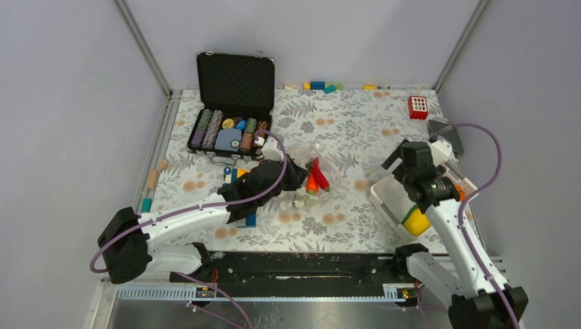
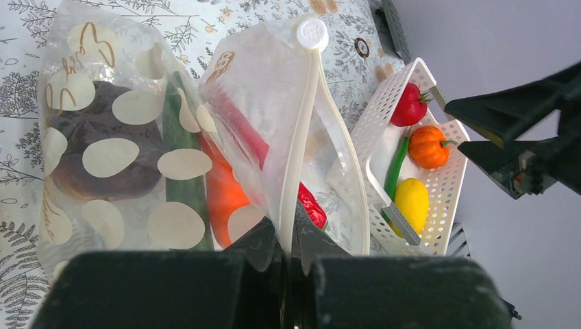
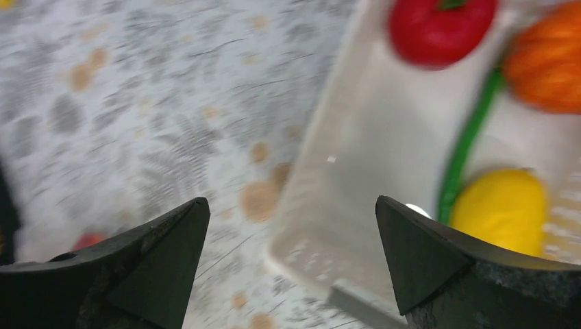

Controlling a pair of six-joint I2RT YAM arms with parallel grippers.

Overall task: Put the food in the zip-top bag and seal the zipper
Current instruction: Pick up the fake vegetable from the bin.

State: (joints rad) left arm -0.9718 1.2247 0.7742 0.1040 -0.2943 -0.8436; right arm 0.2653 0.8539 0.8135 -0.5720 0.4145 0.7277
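Left of the white basket [image 2: 447, 188], your left gripper [image 2: 286, 264] is pinched shut on the zipper [image 2: 301, 137] of the zip-top bag [image 2: 109, 157], probably so its mouth stands up for loading, while your right gripper [image 3: 291, 205] hangs wide open and empty over that basket, where the tomato [image 2: 409, 106], pumpkin [image 2: 428, 146] and yellow piece [image 2: 411, 201] lie.

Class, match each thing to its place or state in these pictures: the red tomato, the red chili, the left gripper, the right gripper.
Things
1. red tomato
2. red chili
3. left gripper
4. right gripper

Places or states
A. open, holding nothing
B. inside the zip-top bag
C. shut on the zipper
D. in the white basket

Pairs: 1-D, 2-B, 3-C, 4-A
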